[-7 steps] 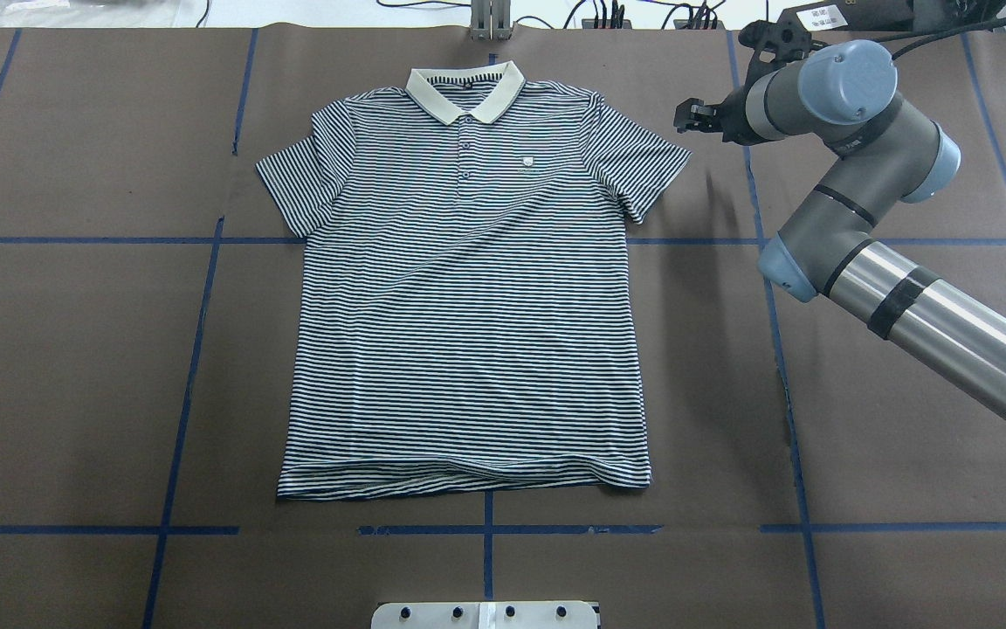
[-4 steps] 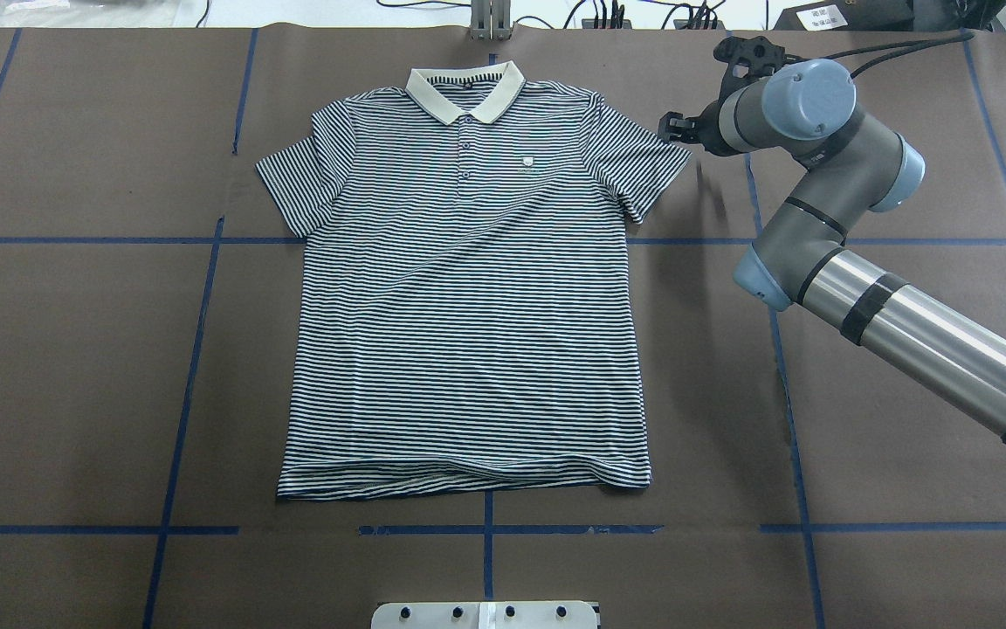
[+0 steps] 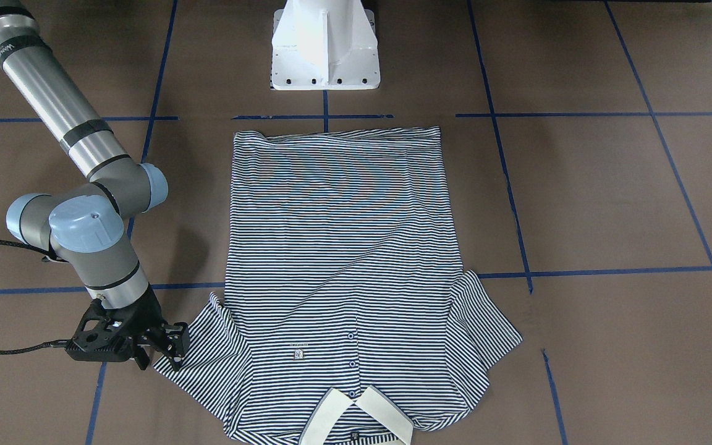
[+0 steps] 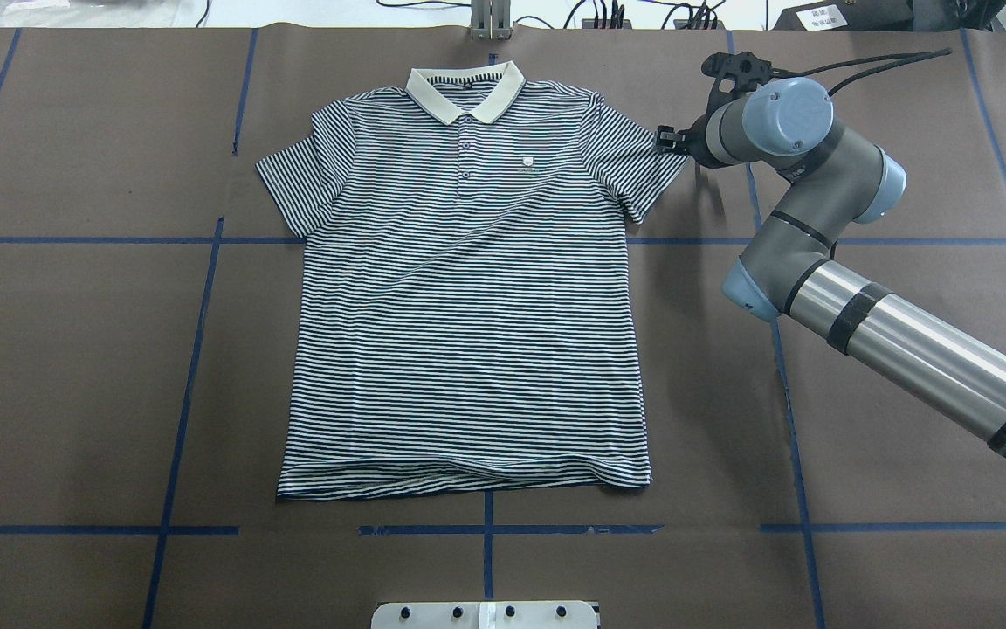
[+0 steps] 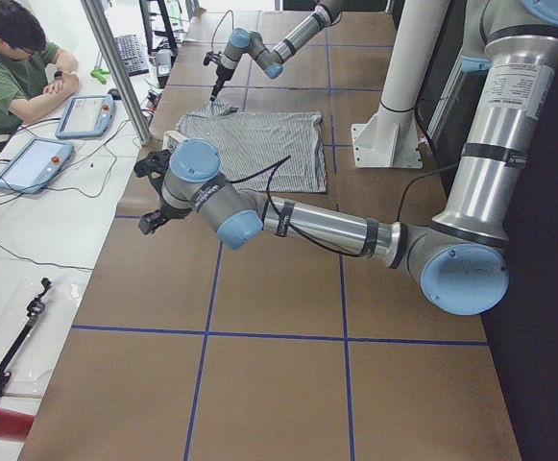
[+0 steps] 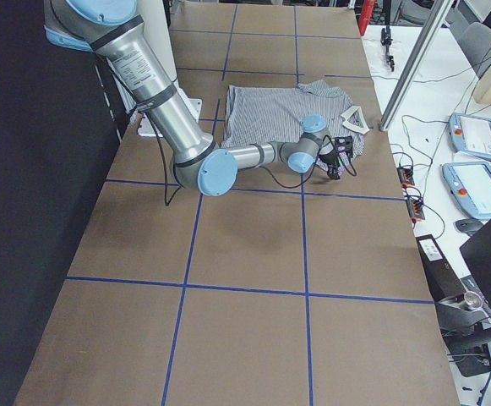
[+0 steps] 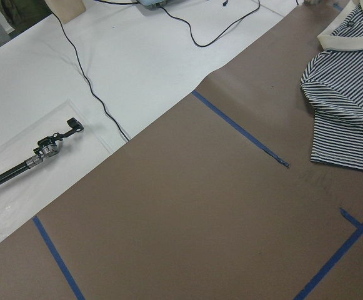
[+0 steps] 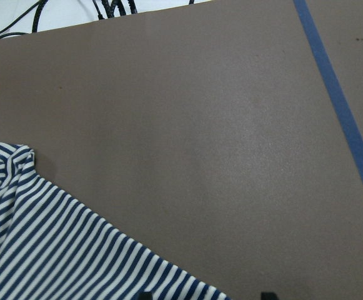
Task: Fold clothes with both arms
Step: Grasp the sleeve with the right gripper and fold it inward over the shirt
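A brown sheet [image 4: 75, 367] is covering the table, and blue tape [image 4: 75, 239] is dividing it into squares. A white bench [image 5: 58, 221] is running along 1 side of the table, carrying 2 tablets [image 5: 31, 163], loose black cables [image 7: 83, 69] and a black tool [image 7: 44, 150]. A person [image 5: 10, 67] in a green shirt is sitting at the bench, arms resting on it. A metal post [image 5: 115, 67] is standing at its edge. Even light is casting soft shadows.
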Robot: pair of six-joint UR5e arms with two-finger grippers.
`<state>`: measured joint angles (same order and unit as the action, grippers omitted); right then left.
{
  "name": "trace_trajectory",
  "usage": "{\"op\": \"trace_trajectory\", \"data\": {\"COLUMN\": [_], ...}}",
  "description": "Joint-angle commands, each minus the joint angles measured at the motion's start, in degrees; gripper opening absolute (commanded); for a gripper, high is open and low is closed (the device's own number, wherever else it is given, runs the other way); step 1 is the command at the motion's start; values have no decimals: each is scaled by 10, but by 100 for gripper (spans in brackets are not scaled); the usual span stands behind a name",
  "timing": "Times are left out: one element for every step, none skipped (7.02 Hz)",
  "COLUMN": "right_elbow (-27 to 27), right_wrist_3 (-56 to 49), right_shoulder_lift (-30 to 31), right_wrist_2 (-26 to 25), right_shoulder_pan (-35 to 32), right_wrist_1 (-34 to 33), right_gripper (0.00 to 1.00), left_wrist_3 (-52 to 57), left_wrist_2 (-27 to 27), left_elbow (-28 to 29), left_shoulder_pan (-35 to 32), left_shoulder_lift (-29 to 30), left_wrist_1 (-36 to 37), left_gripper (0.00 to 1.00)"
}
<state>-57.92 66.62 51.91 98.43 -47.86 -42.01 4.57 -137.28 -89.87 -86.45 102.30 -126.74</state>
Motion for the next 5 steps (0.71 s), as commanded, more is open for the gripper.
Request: {"op": "trace_trajectory", "data": {"right_elbow": [3, 3, 2, -6, -43], "right_wrist_3": [0, 1, 1, 3, 4], "right_shoulder_lift": [-1, -2, -8, -28, -36], "right_wrist_2": [-3, -3, -3, -3, -3], "right_shoulder_pan": [1, 1, 1, 1, 1], "right_wrist_1": [0, -2, -14, -58, -109], "right_gripper": [45, 0, 0, 0, 0], "left_wrist_3": [0, 1, 1, 1, 1], "left_wrist_2": [0, 0, 0, 1, 0], "left_elbow": [0, 0, 0, 0, 0], "left_shoulder_pan": [0, 1, 1, 1, 1], "left_shoulder_lift": [0, 0, 0, 0, -1], "left_wrist_1": [0, 0, 0, 0, 0], "left_gripper": [100, 100, 100, 100, 100]}}
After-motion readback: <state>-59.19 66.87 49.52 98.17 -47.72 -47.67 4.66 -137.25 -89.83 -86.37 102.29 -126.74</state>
